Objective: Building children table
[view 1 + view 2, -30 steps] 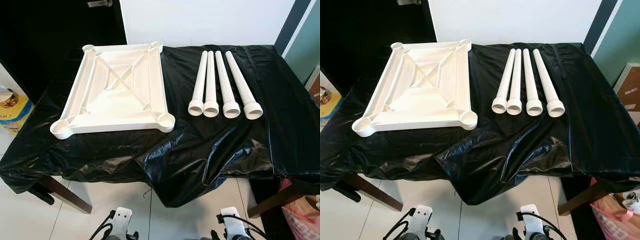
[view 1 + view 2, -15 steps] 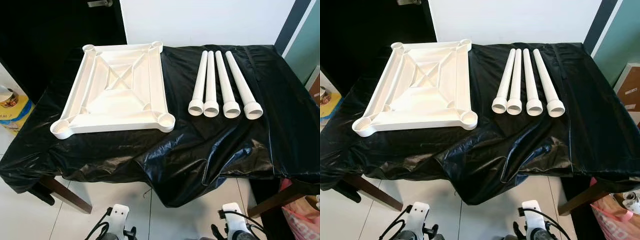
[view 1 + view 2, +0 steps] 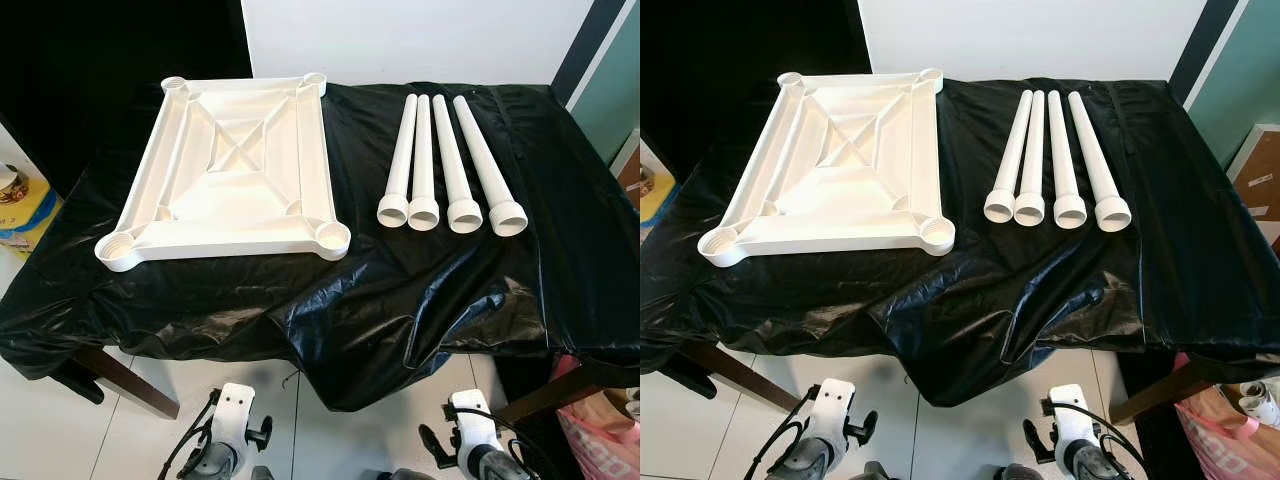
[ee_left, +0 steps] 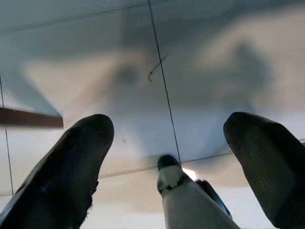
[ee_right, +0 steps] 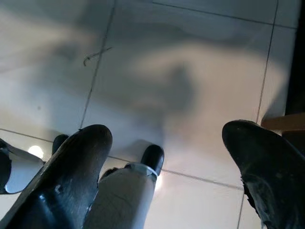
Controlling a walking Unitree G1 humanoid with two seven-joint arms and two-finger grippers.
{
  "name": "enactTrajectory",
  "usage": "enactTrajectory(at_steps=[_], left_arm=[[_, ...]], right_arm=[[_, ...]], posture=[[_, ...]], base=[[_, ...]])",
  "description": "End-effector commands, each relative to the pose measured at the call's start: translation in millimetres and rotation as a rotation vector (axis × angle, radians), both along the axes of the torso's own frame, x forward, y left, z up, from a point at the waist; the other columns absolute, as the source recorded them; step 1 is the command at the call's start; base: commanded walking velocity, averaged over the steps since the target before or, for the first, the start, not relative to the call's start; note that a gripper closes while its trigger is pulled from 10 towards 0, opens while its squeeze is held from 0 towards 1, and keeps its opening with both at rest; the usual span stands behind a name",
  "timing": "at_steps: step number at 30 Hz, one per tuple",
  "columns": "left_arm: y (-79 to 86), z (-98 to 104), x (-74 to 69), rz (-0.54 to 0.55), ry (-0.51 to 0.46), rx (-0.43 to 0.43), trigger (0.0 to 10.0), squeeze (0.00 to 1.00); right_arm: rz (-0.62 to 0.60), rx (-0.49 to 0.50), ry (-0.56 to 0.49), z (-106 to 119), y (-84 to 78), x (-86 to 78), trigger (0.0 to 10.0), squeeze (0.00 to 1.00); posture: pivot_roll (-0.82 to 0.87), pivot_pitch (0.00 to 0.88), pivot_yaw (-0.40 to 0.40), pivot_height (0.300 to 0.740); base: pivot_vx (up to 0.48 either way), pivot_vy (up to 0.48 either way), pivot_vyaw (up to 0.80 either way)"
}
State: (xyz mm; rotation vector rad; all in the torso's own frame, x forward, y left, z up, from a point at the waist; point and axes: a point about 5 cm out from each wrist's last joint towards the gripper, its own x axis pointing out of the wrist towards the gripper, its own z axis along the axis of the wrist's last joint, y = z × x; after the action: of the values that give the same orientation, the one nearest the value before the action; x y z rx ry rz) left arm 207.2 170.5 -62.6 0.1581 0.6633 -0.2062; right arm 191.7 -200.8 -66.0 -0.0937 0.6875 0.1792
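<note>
Both arms have risen a little at the bottom of the head views since a second ago, and the camera has shifted slightly; the parts on the table have not moved.

You are facing a table draped in black plastic sheet (image 3: pixel 400 300). On its left half lies the white tabletop (image 3: pixel 235 180), upside down, its ribbed underside and four round corner sockets facing up. On the right half, well apart from it, four white legs (image 3: pixel 445 160) lie side by side, touching or nearly so, open ends toward you.

Your left claw (image 4: pixel 167 157) hangs below the table's near edge with its fingers spread wide and nothing between them, pointing at the tiled floor (image 4: pixel 190 71). Your right claw (image 5: pixel 164 162) does the same on the other side, also spread and empty.

By the look of it, assembly has not begun: no leg sits in any socket. All four legs are left to pick up and fit into the corners, and then the table must be turned upright.
</note>
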Motion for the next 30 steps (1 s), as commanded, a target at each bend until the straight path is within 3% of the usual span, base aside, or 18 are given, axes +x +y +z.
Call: enactTrajectory(at_steps=[1,4,9,12,16,19,26,28,30], left_arm=[[-1.4,-2,-10.6,-0.159,0.030,-0.087,10.0,0.00],[8.4,5,-11.9,-0.188,-0.038,-0.094,10.0,0.00],[9.9,8,-12.4,-0.214,-0.069,-0.098,10.0,0.00],[10.3,15,-12.6,-0.252,-0.127,-0.112,10.0,0.00],[7.0,22,-14.0,-0.301,-0.183,-0.123,10.0,0.00],[-2.0,34,-13.0,-0.389,-0.243,-0.155,10.0,0.00],[-11.2,49,-13.6,-0.515,-0.273,-0.215,10.0,0.00],[-18.1,60,-14.3,-0.614,-0.272,-0.254,10.0,0.00],[-18.1,60,-14.3,-0.614,-0.272,-0.254,10.0,0.00]], right_arm=[[0.032,-0.004,-0.008,-1,-3.1,-6.0,10.0,0.00],[0.093,0.000,-0.068,5,-4.8,-5.5,10.0,0.00],[0.122,0.007,-0.106,9,-5.2,-3.7,10.0,0.00],[0.178,0.037,-0.195,19,-4.5,2.7,10.0,0.00],[0.257,0.070,-0.284,31,-2.3,7.4,10.0,0.00],[0.384,0.139,-0.348,44,4.5,8.3,10.0,0.00],[0.519,0.214,-0.366,56,10.6,6.2,10.0,0.00],[0.610,0.256,-0.363,65,13.0,7.7,10.0,0.00],[0.610,0.256,-0.363,65,13.0,7.7,10.0,0.00]], posture=[[0.00,0.107,-0.006,0.740],[0.01,0.117,-0.012,0.740],[0.01,0.122,-0.015,0.740],[0.02,0.129,-0.018,0.740],[0.03,0.133,-0.023,0.740],[0.03,0.136,-0.026,0.740],[0.04,0.136,-0.029,0.740],[0.04,0.136,-0.028,0.740],[0.04,0.136,-0.028,0.740]], base=[[0.000,0.000,0.00],[0.000,0.000,0.00],[0.000,0.000,0.00],[0.000,0.000,0.00],[0.000,0.000,0.00],[0.000,0.000,0.00],[0.000,0.000,0.00],[0.000,0.000,0.00],[0.000,0.000,0.00]])
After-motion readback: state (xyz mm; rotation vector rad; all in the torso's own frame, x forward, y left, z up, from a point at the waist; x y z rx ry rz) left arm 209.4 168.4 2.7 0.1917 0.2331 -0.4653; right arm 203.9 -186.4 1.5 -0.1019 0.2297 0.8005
